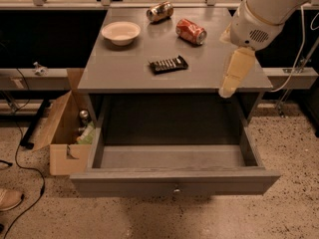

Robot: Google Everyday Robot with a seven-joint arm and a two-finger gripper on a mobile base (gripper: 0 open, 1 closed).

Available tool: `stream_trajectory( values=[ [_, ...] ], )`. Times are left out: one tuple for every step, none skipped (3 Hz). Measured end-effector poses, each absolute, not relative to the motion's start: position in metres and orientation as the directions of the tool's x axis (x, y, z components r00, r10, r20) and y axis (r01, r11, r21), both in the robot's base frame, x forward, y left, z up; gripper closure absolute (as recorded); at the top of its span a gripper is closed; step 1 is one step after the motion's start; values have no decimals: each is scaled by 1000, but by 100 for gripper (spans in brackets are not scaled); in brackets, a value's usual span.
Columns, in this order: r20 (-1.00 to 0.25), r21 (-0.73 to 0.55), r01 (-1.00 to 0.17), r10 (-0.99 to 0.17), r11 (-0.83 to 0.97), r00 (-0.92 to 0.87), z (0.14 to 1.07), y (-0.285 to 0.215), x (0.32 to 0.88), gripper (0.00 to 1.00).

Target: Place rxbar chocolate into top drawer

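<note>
Your gripper (230, 83) hangs at the right of the frame, a pale tapered piece pointing down from the white arm (264, 14) that comes in from the upper right corner. Its tip sits over the right front edge of the counter (124, 71), above the right rear part of the open drawer. From this angle you cannot tell whether the jaws are apart or together. They are clear of every object on the counter. The rxbar chocolate (168, 64) lies flat near the middle of the counter, slightly angled, well to the left of the gripper and apart from it. Behind it, toward the upper centre of the frame, a red soda can (191, 31) lies on its side, and a brownish can (160, 11) lies on its side near the back edge. A pale bowl (120, 32) stands upright in the upper left part of the counter. The top drawer (174, 182) is pulled wide open below the counter, filling the lower centre of the frame, with its small round knob (176, 189) centred on the front. To the left of the cabinet, an open cardboard box (62, 133) sits on the speckled floor (289, 148) with a few items inside.
</note>
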State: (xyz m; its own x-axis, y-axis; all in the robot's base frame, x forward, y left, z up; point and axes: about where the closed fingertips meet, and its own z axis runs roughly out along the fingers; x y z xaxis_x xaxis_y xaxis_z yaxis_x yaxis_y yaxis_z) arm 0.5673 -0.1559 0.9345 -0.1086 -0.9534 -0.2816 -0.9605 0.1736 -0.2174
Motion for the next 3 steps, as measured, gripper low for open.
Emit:
stream_trajectory(
  values=[
    [-282,-231,-961,-956,156,-87,935,-149,578,0],
    [-242,-254,-963,-970,85,-22,931,-130,611,0],
    [-201,-267,-963,-979,35,20,924,-109,644,0]
  ],
)
